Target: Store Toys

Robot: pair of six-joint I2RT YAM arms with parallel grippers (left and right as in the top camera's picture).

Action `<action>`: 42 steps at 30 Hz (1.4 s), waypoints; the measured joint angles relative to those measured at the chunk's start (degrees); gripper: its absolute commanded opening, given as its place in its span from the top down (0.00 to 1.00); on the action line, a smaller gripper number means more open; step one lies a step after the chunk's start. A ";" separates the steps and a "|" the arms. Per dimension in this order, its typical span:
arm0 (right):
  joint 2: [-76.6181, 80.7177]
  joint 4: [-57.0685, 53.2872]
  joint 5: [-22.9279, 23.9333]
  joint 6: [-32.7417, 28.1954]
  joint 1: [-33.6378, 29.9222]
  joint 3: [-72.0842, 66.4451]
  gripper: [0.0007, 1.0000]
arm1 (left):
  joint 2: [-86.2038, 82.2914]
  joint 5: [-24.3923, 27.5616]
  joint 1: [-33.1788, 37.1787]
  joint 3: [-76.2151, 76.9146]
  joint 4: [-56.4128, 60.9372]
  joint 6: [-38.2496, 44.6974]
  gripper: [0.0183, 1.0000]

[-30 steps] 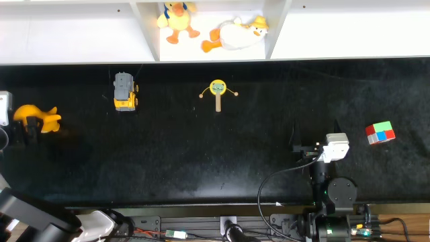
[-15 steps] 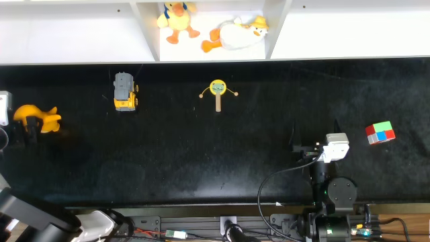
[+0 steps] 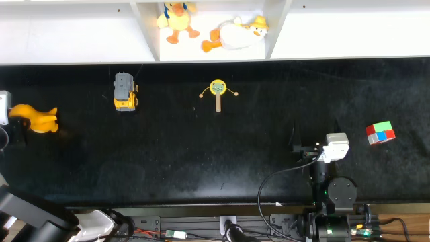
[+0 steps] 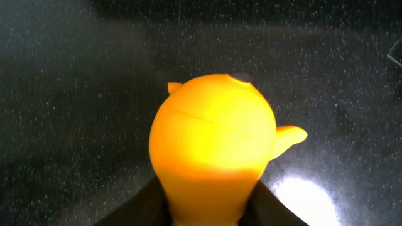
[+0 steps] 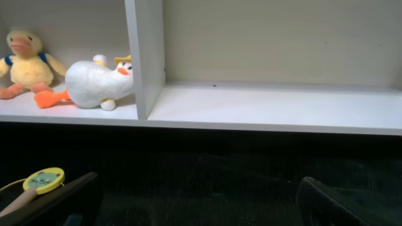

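Orange rubber toy (image 3: 37, 119) sat at the nine o'clock edge of the black table (image 3: 201, 161), and your left gripper (image 4: 210, 212) had it pinched, a finger pressed against each side of its lower body. The left wrist view showed its rounded body with a small stub at one side over the speckled surface; you could not tell whether it rested on the table or hung just above it.

From the toy, toward two o'clock, a yellow-and-grey toy truck (image 3: 125, 91) stood nearest, roughly on the line between the toy and the shelf's middle compartment. Farther along, at the table's twelve o'clock, lay a small rattle drum (image 3: 218, 93) with a wooden handle.

Beyond both, the white shelf (image 3: 349, 33) ran along the twelve o'clock side. Its middle compartment held a yellow plush duck (image 3: 177, 19) and, beside it, a white plush duck (image 3: 235, 33) on its side.

A colour cube (image 3: 380, 132) sat near three o'clock. Your right gripper (image 5: 201, 213) stood wide apart with nothing between its fingers, near five o'clock, facing the shelf.
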 measured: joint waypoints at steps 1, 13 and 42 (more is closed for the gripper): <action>0.00 -0.02 0.00 -0.02 0.00 0.00 0.00 | 0.00 0.20 -0.02 0.00 0.00 -0.02 0.84; 0.00 0.00 0.00 0.00 0.00 0.00 0.00 | -2.54 2.38 -0.55 0.00 2.23 -9.05 0.88; 0.00 0.00 0.00 0.00 0.00 0.00 0.01 | 3.43 -9.51 -19.98 13.86 13.84 -34.91 0.87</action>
